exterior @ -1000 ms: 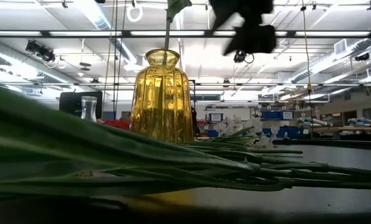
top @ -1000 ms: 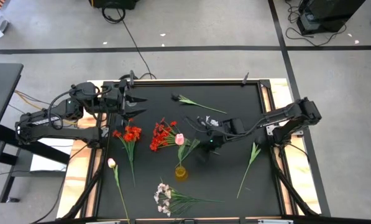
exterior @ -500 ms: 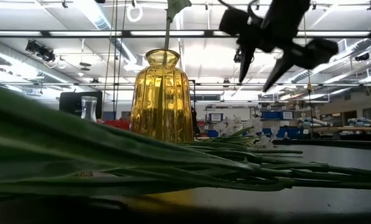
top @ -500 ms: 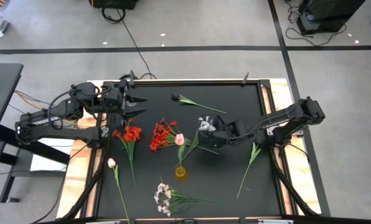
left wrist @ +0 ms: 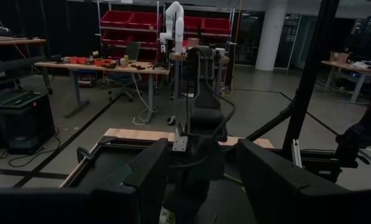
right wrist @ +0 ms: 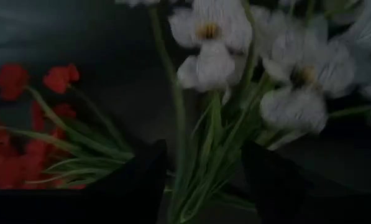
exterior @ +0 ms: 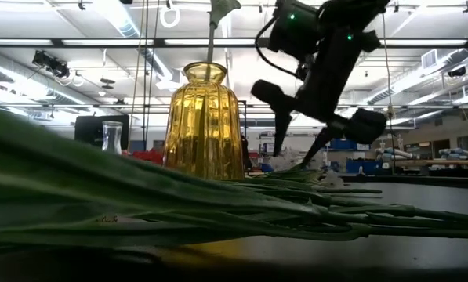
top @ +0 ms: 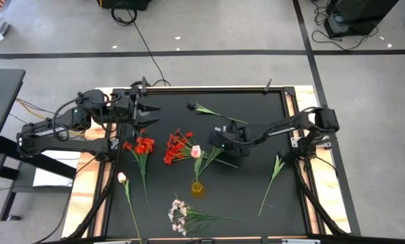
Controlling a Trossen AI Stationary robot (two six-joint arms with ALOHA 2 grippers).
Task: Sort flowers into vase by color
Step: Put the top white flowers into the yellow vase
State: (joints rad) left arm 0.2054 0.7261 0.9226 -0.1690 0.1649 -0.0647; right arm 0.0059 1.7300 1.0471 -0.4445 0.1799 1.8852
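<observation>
The right gripper [top: 219, 139], fingers spread, straddles a white flower spray [right wrist: 235, 68] mid-table beside the yellow vase [top: 197, 188]. The left gripper [top: 148, 115] waits spread at the table's far left edge [top: 121, 91].

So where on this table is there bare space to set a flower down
The black table is bare in its near right part, between the yellow vase and the loose green stem, and at the far edge left of the leafy stem. The middle is crowded: red flowers, pink tulip, right gripper over white flowers.
</observation>
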